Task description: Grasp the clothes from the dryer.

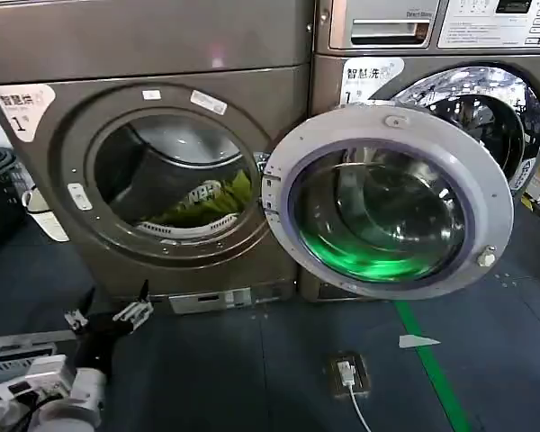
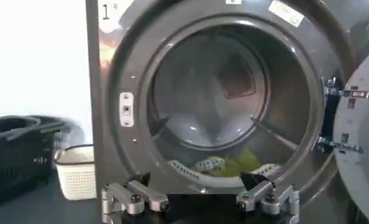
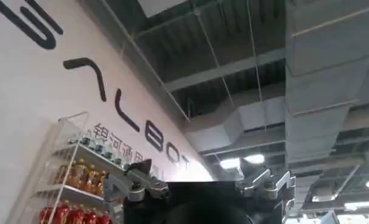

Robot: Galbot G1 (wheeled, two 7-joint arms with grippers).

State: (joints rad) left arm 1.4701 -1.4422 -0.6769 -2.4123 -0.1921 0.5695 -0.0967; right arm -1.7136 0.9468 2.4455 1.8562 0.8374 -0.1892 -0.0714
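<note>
In the head view, the dryer (image 1: 162, 171) stands with its round door (image 1: 387, 200) swung wide to the right. The clothes (image 1: 214, 205) lie low in the drum, near the front lip. The left gripper (image 1: 108, 317) hovers low before the machine, jaws apart and empty.

The left wrist view looks into the drum, the clothes (image 2: 233, 165) resting beyond the spread fingers (image 2: 136, 198).

The right wrist view has the right gripper (image 3: 200, 185) aimed at the ceiling, jaws apart, holding nothing.
</note>
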